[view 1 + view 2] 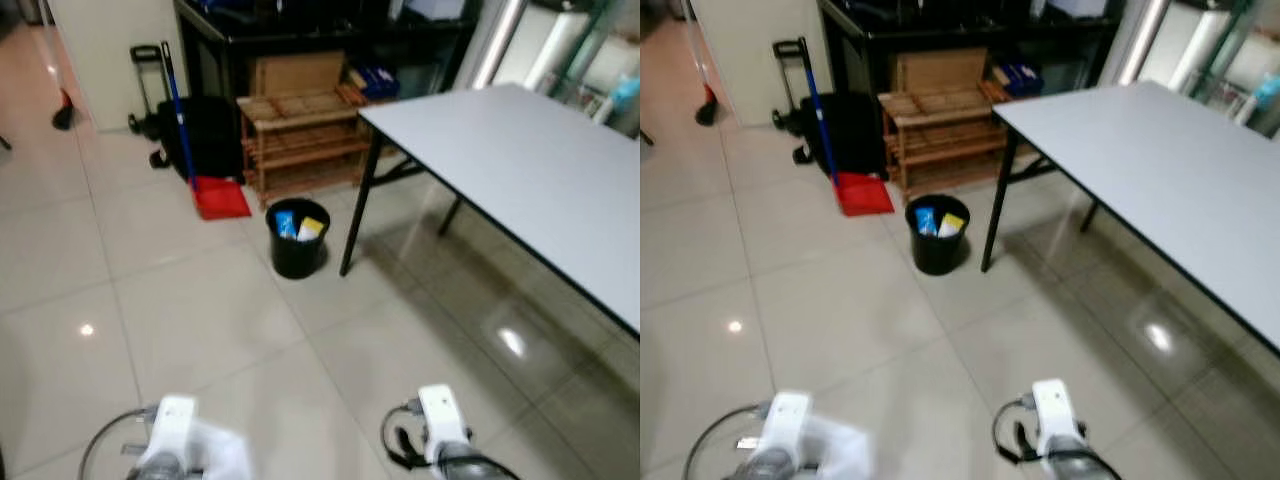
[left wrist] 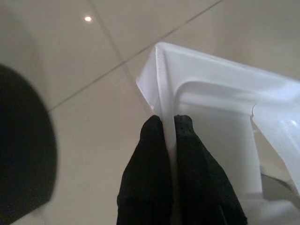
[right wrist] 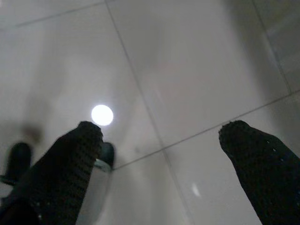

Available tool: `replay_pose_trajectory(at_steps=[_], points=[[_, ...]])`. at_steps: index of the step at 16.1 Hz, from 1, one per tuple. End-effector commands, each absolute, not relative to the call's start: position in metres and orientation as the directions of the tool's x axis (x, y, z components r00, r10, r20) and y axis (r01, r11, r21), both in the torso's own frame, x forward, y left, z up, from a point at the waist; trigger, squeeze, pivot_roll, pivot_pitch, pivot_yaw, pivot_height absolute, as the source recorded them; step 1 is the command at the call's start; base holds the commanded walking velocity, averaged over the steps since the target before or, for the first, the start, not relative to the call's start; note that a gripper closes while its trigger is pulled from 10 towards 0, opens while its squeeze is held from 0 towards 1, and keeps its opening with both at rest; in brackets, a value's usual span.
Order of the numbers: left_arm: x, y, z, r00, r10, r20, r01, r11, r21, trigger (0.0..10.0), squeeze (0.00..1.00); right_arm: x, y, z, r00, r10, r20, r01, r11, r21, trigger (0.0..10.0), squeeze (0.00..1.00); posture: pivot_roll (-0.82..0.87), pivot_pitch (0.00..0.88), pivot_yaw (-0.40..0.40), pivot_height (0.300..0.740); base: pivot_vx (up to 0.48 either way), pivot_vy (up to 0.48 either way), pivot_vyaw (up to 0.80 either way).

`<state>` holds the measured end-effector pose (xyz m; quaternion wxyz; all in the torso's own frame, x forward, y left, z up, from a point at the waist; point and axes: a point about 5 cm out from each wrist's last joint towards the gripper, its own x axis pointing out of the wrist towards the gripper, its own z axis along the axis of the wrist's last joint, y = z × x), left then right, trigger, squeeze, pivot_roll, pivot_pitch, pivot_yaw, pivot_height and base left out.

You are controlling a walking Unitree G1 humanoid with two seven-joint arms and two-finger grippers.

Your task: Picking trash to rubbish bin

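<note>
A plain utility or storage room — glossy pale floor tiles [image 1: 200, 320], a bare grey table [image 1: 530, 170] at right. At upper centre stand a wooden rack [image 1: 300, 140], red dustpan [image 1: 222, 198], small black rubbish bin [image 1: 299, 238] — and a hand trolley [image 1: 146, 90].

White plastic container [image 2: 220, 93], thin-walled, pinched at its rim by left claw [image 2: 168, 126]. Black rubbish bin [image 1: 299, 238] upright on tiled floor, open-topped, holding blue and yellow packets [image 1: 297, 227].
</note>
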<state>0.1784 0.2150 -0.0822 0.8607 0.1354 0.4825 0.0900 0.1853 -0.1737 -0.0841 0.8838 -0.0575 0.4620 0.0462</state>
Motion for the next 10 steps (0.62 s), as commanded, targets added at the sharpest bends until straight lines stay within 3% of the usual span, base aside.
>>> replay_pose_trajectory(at_steps=[1,10], points=[[0.1772,0.2205,-0.0817,0.516,0.295,-0.804,-0.027,0.944,0.33,10.0,0.0,0.1895,-0.171,-0.0823,0.576,0.034,-0.817,-0.133,0.99,-0.053,10.0,0.0,0.02,0.036,-0.096,0.74,0.48,0.0,0.0],[0.1759,0.2207,-0.0823,0.513,0.294,-0.807,-0.025,0.944,0.328,10.0,0.0,0.1917,-0.1716,-0.0809,0.588,0.034,-0.808,-0.113,0.993,-0.041,10.0,0.0,0.03,0.034,-0.096,0.74,0.48,0.0,0.0]])
